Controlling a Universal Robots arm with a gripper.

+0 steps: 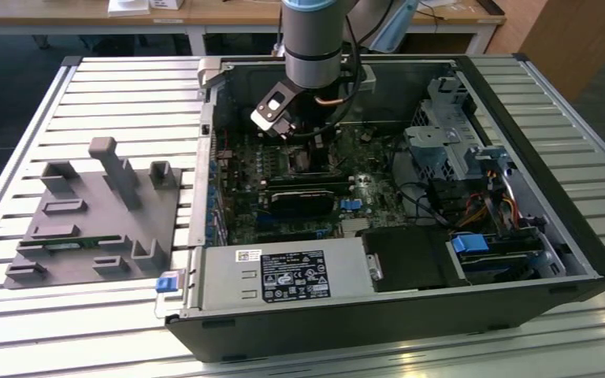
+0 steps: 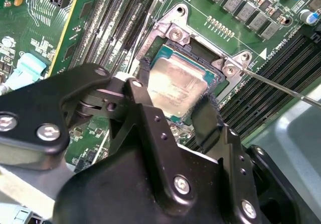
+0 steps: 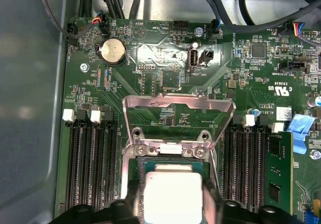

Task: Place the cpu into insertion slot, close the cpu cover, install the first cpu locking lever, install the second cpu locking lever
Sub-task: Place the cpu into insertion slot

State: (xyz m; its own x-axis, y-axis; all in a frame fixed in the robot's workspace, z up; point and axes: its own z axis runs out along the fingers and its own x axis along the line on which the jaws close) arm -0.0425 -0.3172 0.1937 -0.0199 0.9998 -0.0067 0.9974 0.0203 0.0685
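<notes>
The gripper (image 2: 174, 97) has its fingers (image 2: 204, 114) only slightly apart. They press on two opposite edges of the cpu (image 2: 175, 86), so it seems to hold it. The cpu lies flat between them, in or just over the insertion slot (image 2: 198, 50). The cpu cover (image 3: 179, 103) stands folded open and one thin lever (image 2: 281, 86) is free. In the exterior view, a black card (image 1: 302, 203) is at 6 o'clock from the gripper, and a grey fixture (image 1: 92, 213) at 9 o'clock, well apart.

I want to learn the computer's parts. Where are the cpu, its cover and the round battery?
cpu (image 3: 173, 191): first wrist view, middle of its silvery face.
cpu cover (image 3: 150, 101): first wrist view, frame bar farthest from the cpu.
round battery (image 3: 113, 50): first wrist view, its middle.
</notes>
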